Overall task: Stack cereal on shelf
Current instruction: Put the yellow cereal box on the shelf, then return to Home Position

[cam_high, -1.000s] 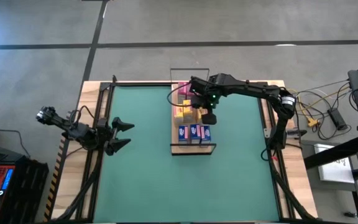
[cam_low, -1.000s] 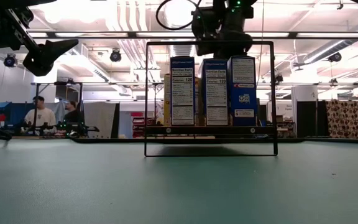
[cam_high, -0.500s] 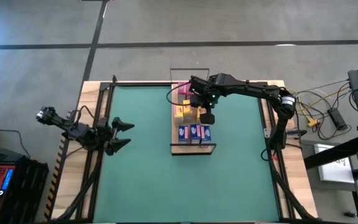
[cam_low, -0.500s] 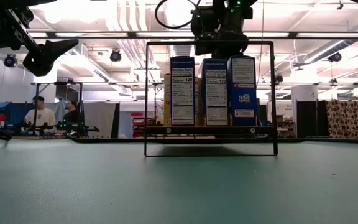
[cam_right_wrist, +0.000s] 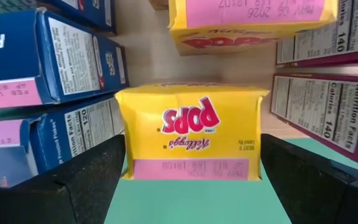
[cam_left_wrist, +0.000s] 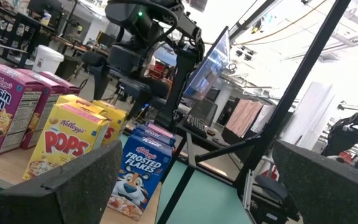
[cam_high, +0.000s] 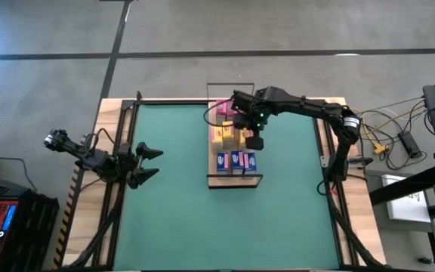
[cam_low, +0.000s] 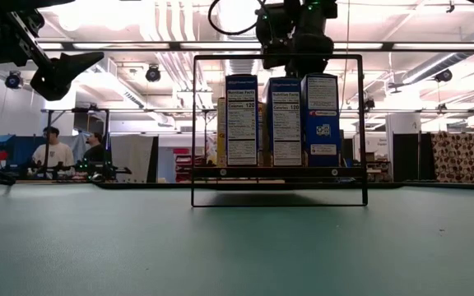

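The cereal boxes (cam_high: 233,145) are stood in rows on the shelf (cam_high: 234,180) at the middle of the table (cam_high: 174,211). Directly above a yellow box (cam_right_wrist: 192,135), the right gripper (cam_high: 252,139) is held wide open, gripping nothing. The left gripper (cam_high: 151,162) is parked wide open at the table's left edge.

Big robot lab or workshop w/ lots of gear. Low view shows a high open ceiling w/ pipes (cam_low: 171,20) and lights, 2 people (cam_low: 53,148) at work benches far back, more racks behind. From above: grey concrete floor (cam_high: 278,26), loose cables (cam_high: 384,128) and boxes of gear beside the green desk (cam_high: 180,211).
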Robot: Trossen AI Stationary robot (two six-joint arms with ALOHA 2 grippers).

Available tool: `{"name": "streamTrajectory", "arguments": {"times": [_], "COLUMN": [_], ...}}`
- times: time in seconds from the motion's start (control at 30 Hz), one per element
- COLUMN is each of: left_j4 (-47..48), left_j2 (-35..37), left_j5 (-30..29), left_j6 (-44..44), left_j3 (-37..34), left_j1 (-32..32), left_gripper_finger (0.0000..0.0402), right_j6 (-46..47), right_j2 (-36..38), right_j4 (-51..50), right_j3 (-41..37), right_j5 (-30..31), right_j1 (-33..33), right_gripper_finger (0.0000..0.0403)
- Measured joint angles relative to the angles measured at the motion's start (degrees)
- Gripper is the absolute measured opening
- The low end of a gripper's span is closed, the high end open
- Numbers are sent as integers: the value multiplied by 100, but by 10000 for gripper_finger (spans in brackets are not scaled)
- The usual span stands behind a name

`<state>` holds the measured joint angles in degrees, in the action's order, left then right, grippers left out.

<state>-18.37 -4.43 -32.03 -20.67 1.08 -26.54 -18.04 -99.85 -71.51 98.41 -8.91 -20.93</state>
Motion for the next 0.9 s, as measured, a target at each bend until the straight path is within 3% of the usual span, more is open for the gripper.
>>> {"name": "streamTrajectory", "arguments": {"times": [0.67, 0.9], "left_j4": [0, 0], "left_j2": [0, 0], "left_j5": [0, 0], "left_j6": [0, 0], "left_j3": [1, 2], "left_j1": [0, 1], "left_gripper_finger": [398, 398], "right_j6": [149, -194], "right_j2": [0, 222], "right_j4": [-1136, -1359], "right_j3": [908, 997], "right_j5": [-15, -428], "right_j1": [4, 0], "right_gripper_finger": [357, 357]}}
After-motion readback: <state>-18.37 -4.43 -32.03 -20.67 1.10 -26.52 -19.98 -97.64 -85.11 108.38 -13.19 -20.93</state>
